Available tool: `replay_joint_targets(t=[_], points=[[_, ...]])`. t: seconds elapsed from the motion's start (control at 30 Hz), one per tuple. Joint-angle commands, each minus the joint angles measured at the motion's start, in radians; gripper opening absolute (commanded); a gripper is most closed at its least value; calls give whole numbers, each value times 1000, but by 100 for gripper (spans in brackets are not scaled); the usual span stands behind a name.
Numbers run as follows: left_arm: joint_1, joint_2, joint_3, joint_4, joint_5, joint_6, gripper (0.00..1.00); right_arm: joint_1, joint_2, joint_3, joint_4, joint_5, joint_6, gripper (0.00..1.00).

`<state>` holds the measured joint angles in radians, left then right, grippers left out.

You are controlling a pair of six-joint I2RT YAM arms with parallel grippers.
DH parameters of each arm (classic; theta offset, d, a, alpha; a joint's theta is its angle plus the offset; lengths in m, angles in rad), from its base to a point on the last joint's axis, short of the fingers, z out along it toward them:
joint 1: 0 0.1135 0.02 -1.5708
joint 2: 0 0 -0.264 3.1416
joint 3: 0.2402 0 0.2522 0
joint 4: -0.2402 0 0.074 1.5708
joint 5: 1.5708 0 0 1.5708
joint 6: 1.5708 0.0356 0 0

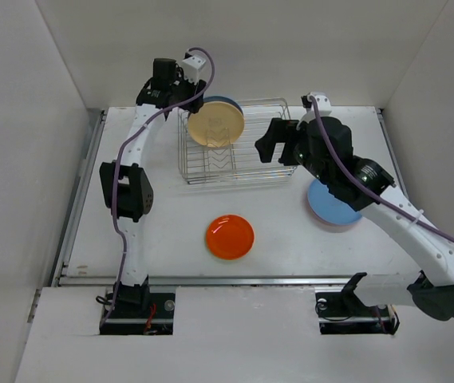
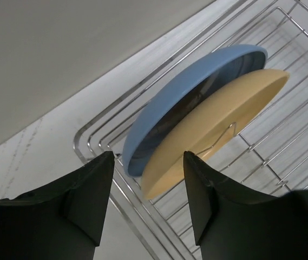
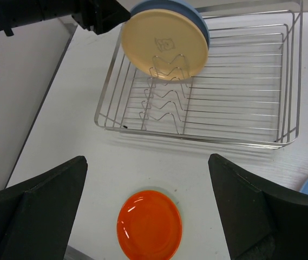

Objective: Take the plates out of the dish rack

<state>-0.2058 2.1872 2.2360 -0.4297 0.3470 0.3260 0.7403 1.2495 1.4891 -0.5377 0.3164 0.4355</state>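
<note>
Left gripper (image 2: 148, 157) half open and closing (facing racked plates (image 2: 218, 108)), right gripper (image 3: 147, 160) spread wide.

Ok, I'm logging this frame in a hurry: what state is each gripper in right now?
Left gripper: half open and closing, holding nothing.
Right gripper: open, holding nothing.

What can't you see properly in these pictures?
- Top view: the round blue plastic plate in the silver wire dish rack is mostly hidden behind the pale yellow round plate.
- Top view: the right arm covers part of the light blue round plate on the table; the right wrist view's edge crops it.
- Right wrist view: the yellow plate's mark is too small to read.
</note>
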Motion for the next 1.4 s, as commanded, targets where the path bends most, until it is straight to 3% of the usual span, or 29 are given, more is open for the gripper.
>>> replay_joint_targets(t=[0.0, 0.07, 0.47, 0.57, 0.63, 0.67, 0.7, 1.1, 1.37], points=[[-3, 26, 28, 5, 64, -22, 50, -2, 13, 23, 18, -20, -18, 100], [-3, 26, 28, 5, 73, -10, 45, -2, 28, 52, 7, -20, -18, 100], [-3, 61, -29, 14, 23, 1, 44, -2, 62, 62, 7, -79, 0, 100], [-3, 89, 11, -17, 23, 1, 30, -2, 53, 62, -16, -59, 0, 100], [-3, 109, 20, -40, 23, 1, 15, -2, 44, 62, -16, -48, 0, 100], [-3, 109, 20, -52, 9, 1, 3, -2, 35, 51, -16, -48, 9, 100], [-3, 109, 20, -52, 9, 1, 0, -2, 34, 51, -16, -48, 9, 100], [-23, -118, -75, 45, -54, 68, 0, -2, 14, 33, 4, -103, 9, 100], [-55, -188, -75, 13, -57, 146, 0, -2, -53, -26, 34, -114, 20, 100]])
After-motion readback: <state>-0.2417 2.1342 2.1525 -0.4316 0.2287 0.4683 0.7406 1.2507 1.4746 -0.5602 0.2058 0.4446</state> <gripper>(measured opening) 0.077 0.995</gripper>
